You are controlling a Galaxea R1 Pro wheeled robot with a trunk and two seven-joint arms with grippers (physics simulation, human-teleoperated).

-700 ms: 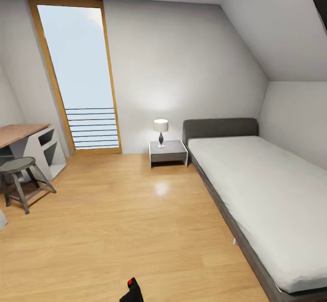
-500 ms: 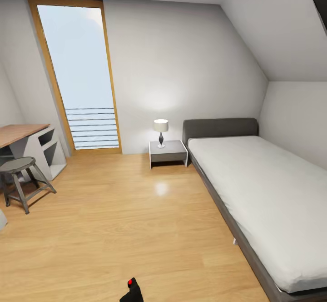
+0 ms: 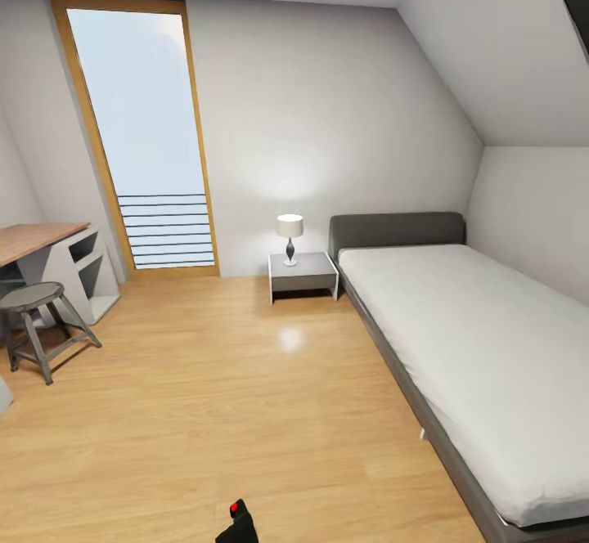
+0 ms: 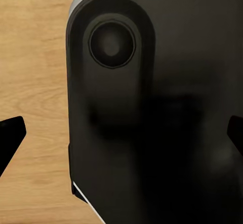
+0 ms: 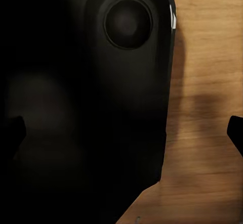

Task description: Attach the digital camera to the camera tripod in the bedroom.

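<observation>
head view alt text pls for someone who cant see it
A bedroom with a light wood floor: a grey-framed bed along the right wall, a nightstand with a lamp, a tall window, and a desk with a stool at left.

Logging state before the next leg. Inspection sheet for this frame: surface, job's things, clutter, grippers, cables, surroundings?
Surface: light wood plank floor, glossy highlight near the nightstand.
Job's things: digital camera at the head view's bottom edge, red button up; tripod nothing seen.
Clutter: nothing seen.
Grippers: left gripper and right gripper fingertips wide apart, nothing between them, dark robot body beyond.
Cables: nothing seen.
Surroundings: bed, nightstand with lamp, tall window, desk, stool.
</observation>
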